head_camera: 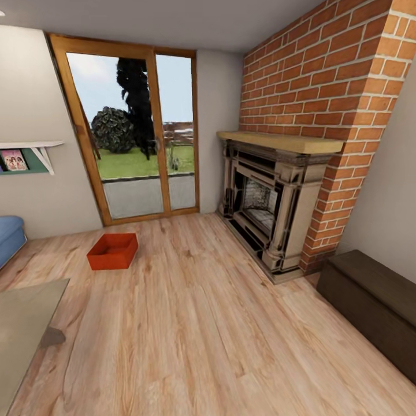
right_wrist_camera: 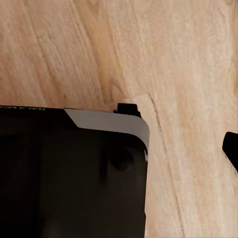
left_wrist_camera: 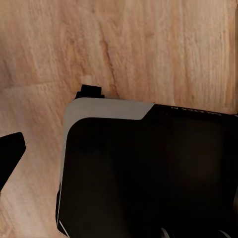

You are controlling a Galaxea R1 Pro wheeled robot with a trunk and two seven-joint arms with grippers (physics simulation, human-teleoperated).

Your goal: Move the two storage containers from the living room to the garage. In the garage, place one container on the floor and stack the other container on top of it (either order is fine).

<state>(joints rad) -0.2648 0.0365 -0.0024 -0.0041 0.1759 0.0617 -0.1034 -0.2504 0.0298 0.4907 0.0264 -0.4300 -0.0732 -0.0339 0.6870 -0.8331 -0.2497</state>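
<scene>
From the head view you are looking across the living room: one storage container (head_camera: 113, 251), an orange-red open-topped box, sits on the light wood plank floor (head_camera: 208, 335) ahead and to your left, just in front of the glazed patio door (head_camera: 136, 136). It rests flat, open side up, and well apart from the furniture, so you have room to drive up on any side. The brick chimney breast (head_camera: 329, 115) and the fireplace (head_camera: 268, 208) stand ahead on the right, with a dark low cabinet (head_camera: 375, 300) along the right wall; a corner of the blue sofa (head_camera: 10, 237) and the edge of a coffee table (head_camera: 26, 332) lie at the left, below a wall shelf (head_camera: 32, 156) with a picture. I count just this one box here, so you will judge where its twin is once you turn. In the left wrist view the camera looks down at the planks and the robot's dark base (left_wrist_camera: 148, 173) with its grey edge; a dark tip at the side may be part of the left gripper, but you cannot tell whether it is spread or pressed together. The right wrist view is much the same: planks, the dark base (right_wrist_camera: 69, 173) with its grey corner, and a dark sliver at the edge, so the right gripper's state cannot be read either. Both arms seem tucked downward by the base, probably a carrying pose for driving, and the box lies well ahead of both grippers. My judgement: nothing is picked up yet, so approach the box first.
</scene>
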